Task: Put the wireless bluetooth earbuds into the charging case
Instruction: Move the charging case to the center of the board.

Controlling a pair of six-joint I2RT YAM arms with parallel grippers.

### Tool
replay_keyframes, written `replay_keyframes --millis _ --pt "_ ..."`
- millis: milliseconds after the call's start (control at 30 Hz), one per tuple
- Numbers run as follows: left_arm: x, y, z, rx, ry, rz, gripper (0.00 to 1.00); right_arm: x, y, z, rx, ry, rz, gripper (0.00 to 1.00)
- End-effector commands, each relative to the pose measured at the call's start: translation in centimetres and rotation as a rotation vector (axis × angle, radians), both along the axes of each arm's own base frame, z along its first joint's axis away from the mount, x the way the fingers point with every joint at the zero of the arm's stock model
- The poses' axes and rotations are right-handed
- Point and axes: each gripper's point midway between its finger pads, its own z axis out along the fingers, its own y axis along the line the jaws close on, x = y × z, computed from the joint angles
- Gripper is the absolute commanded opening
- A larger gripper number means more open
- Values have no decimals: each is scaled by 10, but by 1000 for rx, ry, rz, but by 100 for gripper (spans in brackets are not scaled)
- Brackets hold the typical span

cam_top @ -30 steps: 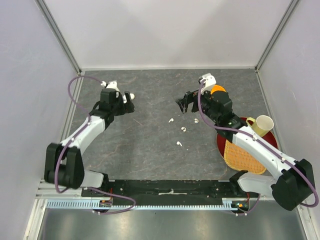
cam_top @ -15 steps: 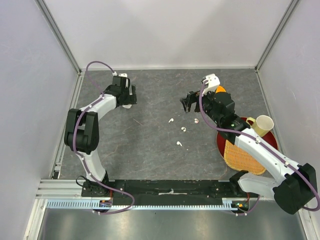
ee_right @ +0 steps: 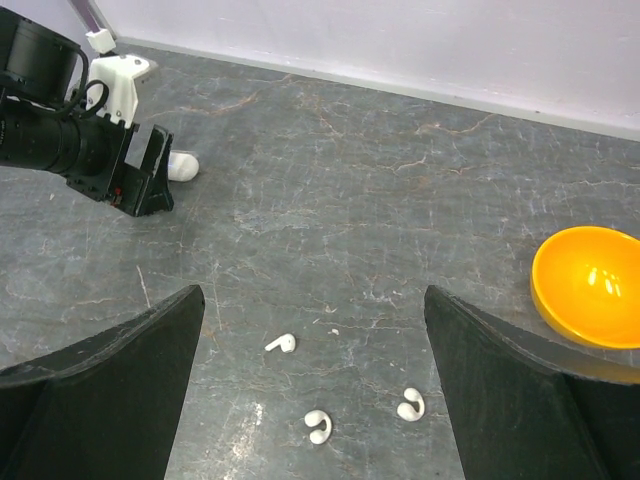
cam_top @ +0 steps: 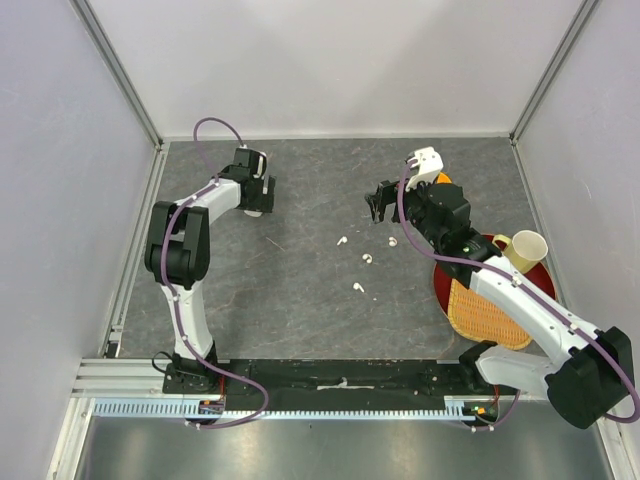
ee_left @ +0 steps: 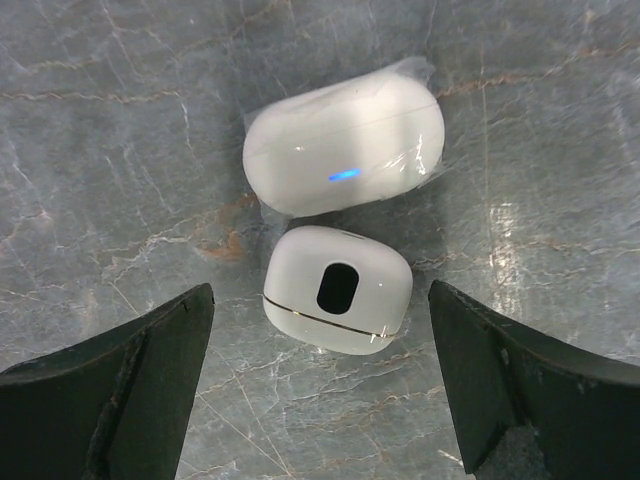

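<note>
Two white charging cases lie side by side on the grey table in the left wrist view: a pill-shaped case (ee_left: 345, 148) with a blue light, and a smaller case (ee_left: 338, 288) with a black oval opening. My left gripper (ee_left: 320, 335) is open just above them, its fingers on either side of the smaller case. Several tiny white earbuds lie loose mid-table, such as one earbud (cam_top: 341, 241) and another (cam_top: 357, 288). Three show in the right wrist view; the leftmost (ee_right: 281, 343) has a stem. My right gripper (cam_top: 378, 205) is open and empty above them.
An orange bowl (cam_top: 437, 180) sits at the back right behind the right arm. A red plate (cam_top: 497, 245) at the right holds a woven mat (cam_top: 485, 312) and a yellow cup (cam_top: 525, 250). Grey walls enclose the table.
The left arm has lowered its gripper over the cases. The right gripper has drifted slightly back and right.
</note>
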Motion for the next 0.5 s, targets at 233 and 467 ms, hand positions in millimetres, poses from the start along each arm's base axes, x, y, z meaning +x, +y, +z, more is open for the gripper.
replay_keyframes --millis 233,467 --pt "11 -8 -6 -13 6 -85 84 7 -8 -3 -15 2 -38 98" --pt "7 -15 -9 -41 13 -118 63 9 -10 -8 -20 14 -49 98"
